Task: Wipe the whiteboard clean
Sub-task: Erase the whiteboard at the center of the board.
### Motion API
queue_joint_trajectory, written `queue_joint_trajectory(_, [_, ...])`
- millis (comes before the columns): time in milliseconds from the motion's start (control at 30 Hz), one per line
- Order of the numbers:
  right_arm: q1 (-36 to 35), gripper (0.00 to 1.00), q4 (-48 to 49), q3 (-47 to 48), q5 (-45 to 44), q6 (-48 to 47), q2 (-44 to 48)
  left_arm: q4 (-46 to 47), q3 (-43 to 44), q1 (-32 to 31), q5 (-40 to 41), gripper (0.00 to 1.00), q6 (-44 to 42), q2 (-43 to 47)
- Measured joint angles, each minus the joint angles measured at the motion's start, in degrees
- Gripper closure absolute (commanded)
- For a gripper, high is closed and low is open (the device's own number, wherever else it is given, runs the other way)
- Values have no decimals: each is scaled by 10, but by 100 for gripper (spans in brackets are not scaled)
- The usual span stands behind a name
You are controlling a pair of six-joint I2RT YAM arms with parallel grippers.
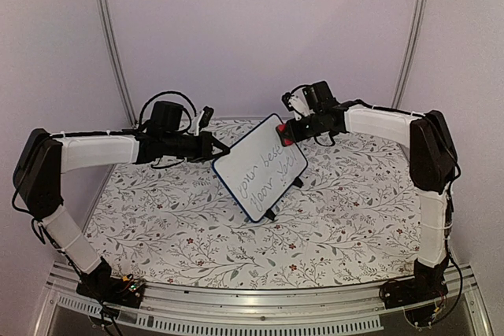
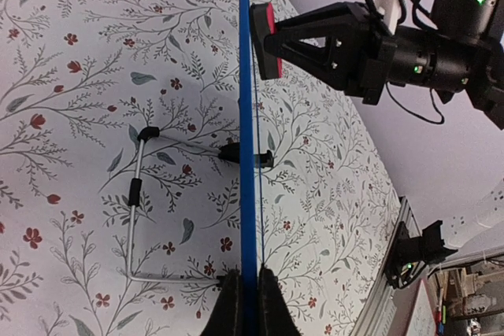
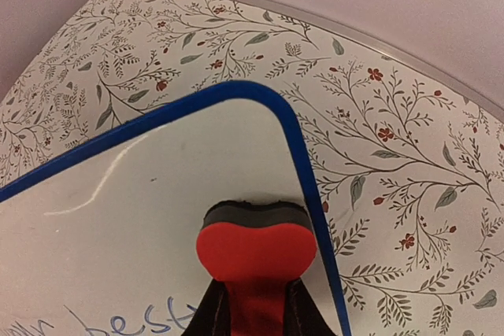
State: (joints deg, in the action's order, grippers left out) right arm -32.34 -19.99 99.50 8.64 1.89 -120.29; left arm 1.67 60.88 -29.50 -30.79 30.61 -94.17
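i see the whiteboard standing on edge near the middle of the floral desk, between my two arms, its face turned to the right arm. my left hand is pressed together on the board's blue frame, one finger on each side of the rim. my right hand pinches a red eraser with its dark felt at the written face near the upper corner; i can't tell if it presses. blue handwriting covers the board. a wire stand shows behind it.
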Motion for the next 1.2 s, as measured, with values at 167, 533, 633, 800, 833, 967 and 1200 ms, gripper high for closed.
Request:
queue_joint_trajectory(167, [2,94,28,-75,-3,2,22,0,-2,0,5,100,5,1])
queue_joint_trajectory(533, [1,94,0,-56,-5,4,30,0,-2,0,-2,100,2,5])
queue_joint_trajectory(633, [1,94,-6,3,-6,4,12,1,-2,0,-5,100,0,5])
queue_joint_trajectory(800, [1,94,-7,34,-4,5,4,1,-2,0,-11,100,-2,5])
queue_joint_trajectory(833, [1,94,-7,33,-3,5,4,1,-2,0,-11,100,-2,5])
queue_joint_trajectory(967, [1,94,5,-4,-3,5,10,-1,-2,0,-7,98,0,5])
queue_joint_trajectory(1200, [-3,94,14,-111,-10,10,64,1,-3,0,-13,88,-1,5])
